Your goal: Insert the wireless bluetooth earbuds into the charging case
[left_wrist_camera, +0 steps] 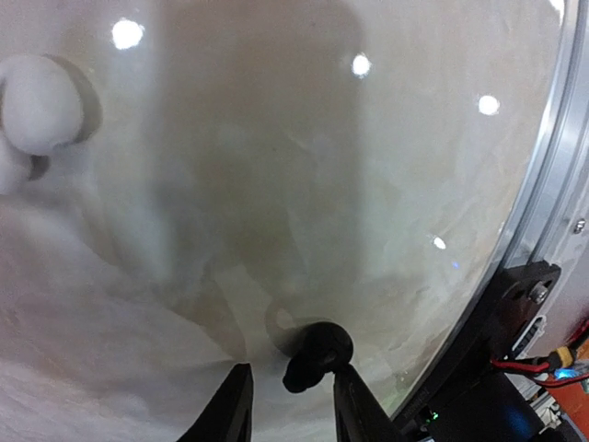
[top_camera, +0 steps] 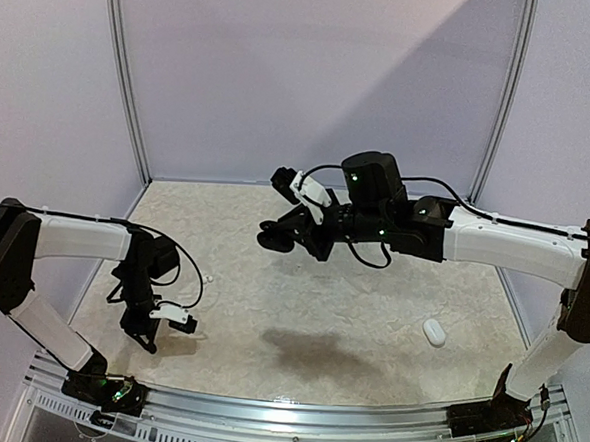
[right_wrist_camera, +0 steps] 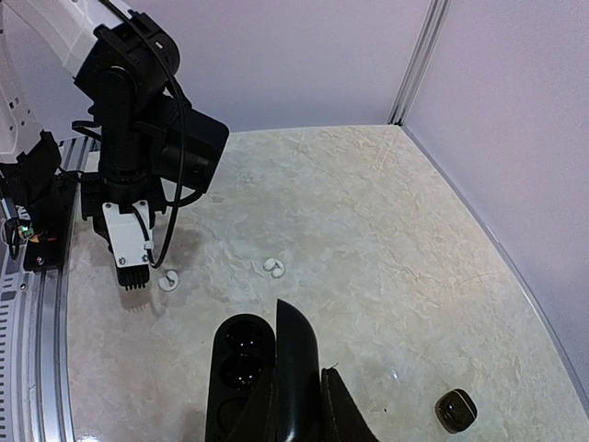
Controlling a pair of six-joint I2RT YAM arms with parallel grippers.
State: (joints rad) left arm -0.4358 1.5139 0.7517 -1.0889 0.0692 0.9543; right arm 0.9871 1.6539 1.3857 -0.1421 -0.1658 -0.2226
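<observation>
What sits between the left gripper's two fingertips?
A glossy black bean-shaped earbud on the table, at the parted tips of the left gripper; left wrist view shows it.

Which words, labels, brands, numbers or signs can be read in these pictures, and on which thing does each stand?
There is no readable text in any view.
The open black case, the small black case and the white case show no print.
The black earbud is plain too.
</observation>
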